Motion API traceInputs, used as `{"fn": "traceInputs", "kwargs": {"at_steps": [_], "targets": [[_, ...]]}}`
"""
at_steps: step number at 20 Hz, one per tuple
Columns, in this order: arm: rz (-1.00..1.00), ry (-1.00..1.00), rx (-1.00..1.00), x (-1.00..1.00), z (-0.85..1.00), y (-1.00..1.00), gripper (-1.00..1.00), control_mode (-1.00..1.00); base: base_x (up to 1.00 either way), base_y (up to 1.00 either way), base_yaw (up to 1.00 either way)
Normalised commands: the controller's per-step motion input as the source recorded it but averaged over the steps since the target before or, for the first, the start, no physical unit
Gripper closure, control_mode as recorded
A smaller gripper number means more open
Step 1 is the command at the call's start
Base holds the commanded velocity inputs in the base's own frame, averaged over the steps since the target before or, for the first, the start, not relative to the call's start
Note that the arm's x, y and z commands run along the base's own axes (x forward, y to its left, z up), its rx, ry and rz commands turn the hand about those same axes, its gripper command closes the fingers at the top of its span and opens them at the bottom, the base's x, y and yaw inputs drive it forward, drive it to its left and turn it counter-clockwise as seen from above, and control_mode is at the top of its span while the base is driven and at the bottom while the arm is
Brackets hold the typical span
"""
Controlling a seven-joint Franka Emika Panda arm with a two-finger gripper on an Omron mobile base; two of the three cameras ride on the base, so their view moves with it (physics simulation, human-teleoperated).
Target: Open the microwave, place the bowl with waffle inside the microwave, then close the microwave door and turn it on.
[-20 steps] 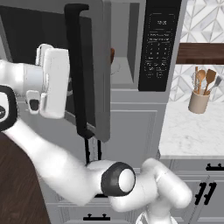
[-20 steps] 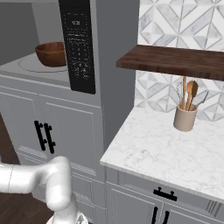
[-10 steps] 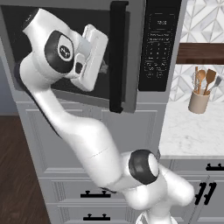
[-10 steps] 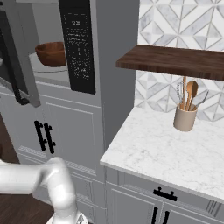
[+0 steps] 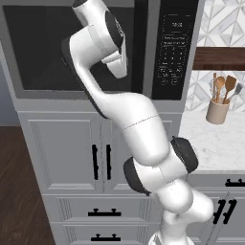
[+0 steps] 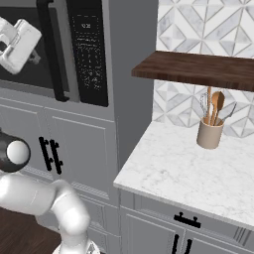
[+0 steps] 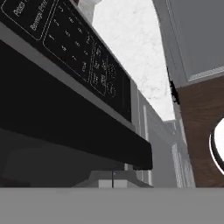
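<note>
The microwave (image 5: pixel 174 48) sits built in above the grey cabinets, with its tall black keypad panel (image 6: pixel 89 49) on the right. The microwave door (image 5: pixel 38 48) is closed flat, its dark window facing me and its black bar handle (image 6: pixel 49 49) upright beside the keypad. My gripper (image 6: pixel 30 52) is shut and empty, right in front of the door window, left of the handle. In the hand view the handle (image 7: pixel 65 127) runs slantwise just ahead of the gripper (image 7: pixel 113 180), with the keypad (image 7: pixel 83 48) beyond it. The bowl is hidden behind the closed door.
A beige crock (image 5: pixel 217 107) of wooden utensils stands on the marble counter (image 6: pixel 173 173) to the right, under a dark wooden shelf (image 6: pixel 198 69). Grey cabinet doors (image 5: pixel 67 153) with black handles lie below the microwave. My white arm crosses in front of the door.
The microwave door has swung from wide open to fully closed, with my hand following it in. The bowl that showed in the cavity is now behind the door.
</note>
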Motion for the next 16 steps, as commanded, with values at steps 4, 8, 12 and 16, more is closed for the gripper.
{"fn": "traceInputs", "kwargs": {"at_steps": [4, 8, 12, 16], "targets": [[0.44, 0.11, 0.00, 1.00, -0.09, -0.29, 1.00, -1.00, 0.00, 0.00, 0.00], [0.41, 0.07, 0.00, 1.00, -0.31, -0.21, 1.00, -1.00, 0.00, 0.00, 0.00], [0.43, 0.00, -0.17, 0.88, -0.83, 0.12, 1.00, -1.00, 0.00, 0.00, 0.00], [0.47, -0.08, -0.56, -0.17, -1.00, 0.98, 1.00, -1.00, 0.00, 0.00, 0.00]]}}
